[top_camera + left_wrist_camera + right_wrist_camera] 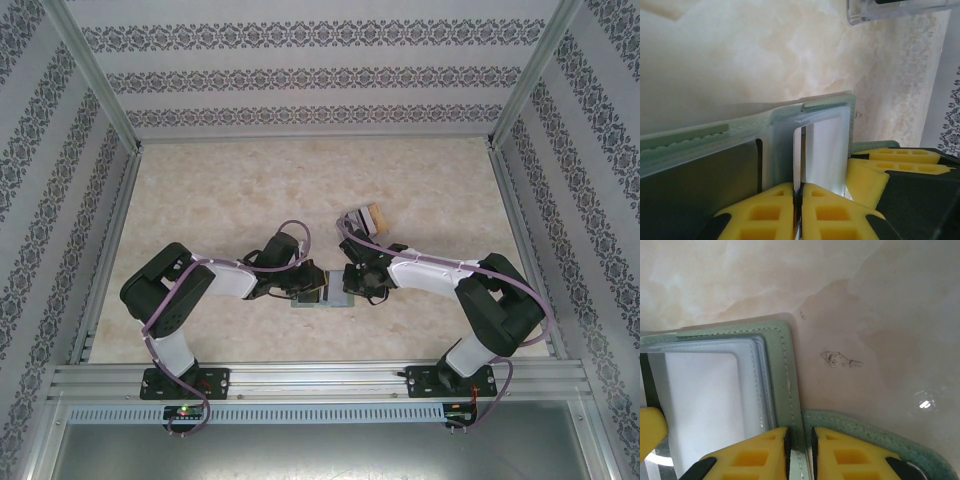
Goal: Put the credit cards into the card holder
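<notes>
Jaws of the right gripper (pixel 800 434) were clamped on the sage-green wallet's (pixel 782 370) stitched edge. Left gripper (pixel 797 189) pinched a pale card (pixel 817 155) edge-on. Wallet lay open on the table (pixel 200 200), between both grippers.

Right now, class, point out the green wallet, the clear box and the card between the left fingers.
Wallet (pixel 782 365), right wrist view, stitched green border.
Clear box (pixel 880 15), left wrist view, bottom rim.
Card (pixel 798 155), left wrist view, its thin upright edge.
</notes>
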You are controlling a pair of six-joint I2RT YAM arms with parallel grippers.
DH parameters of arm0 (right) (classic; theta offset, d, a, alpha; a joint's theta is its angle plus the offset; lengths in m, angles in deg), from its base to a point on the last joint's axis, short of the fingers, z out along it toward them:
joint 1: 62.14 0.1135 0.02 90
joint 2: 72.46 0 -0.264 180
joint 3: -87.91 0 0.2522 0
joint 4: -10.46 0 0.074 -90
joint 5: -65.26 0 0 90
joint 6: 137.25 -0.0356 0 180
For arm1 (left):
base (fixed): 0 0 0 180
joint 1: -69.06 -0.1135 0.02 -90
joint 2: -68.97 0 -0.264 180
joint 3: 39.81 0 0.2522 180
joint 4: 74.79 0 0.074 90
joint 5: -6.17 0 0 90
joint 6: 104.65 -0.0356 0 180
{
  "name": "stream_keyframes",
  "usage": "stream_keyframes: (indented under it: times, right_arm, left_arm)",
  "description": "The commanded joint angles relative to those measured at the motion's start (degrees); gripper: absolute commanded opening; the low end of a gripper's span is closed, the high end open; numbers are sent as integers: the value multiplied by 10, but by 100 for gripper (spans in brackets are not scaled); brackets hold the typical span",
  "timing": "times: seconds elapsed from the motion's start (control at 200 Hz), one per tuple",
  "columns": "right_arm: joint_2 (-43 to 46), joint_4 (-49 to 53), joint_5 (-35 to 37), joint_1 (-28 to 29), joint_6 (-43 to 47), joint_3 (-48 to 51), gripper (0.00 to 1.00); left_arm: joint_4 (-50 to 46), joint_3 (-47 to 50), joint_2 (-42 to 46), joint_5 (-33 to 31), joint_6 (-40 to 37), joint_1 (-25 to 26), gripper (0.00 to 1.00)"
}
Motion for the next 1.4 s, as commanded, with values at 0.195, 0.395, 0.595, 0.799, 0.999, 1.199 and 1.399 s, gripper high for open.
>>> stream_keyframes:
  times: [0.195,0.395,0.595,0.799,0.999,1.199,1.399]
  right_arm:
    - [-13,-11,-7,12,-9,-10,21]
    - [-14,-12,-7,12,-9,-10,21]
    - [-13,-13,-12,13,-9,-12,21]
    - [-6,-20,-21,13,-15,-10,21]
    - [-2,-23,-23,13,-16,-10,21]
    - [31,-7,4,11,-18,-7,22]
    - [107,6,21,-14,0,1,31]
  left_arm:
    - [-117,1,32,-51,-29,14,26]
    - [-114,-2,34,-41,-36,18,26]
    - [-108,-35,3,-16,-41,35,28]
    - [-115,-58,-22,-9,-42,48,36]
    - [-131,-69,-24,-9,-52,51,42]
    - [-181,-60,17,-68,-66,51,49]
    - [-227,-59,75,-119,-88,50,61]
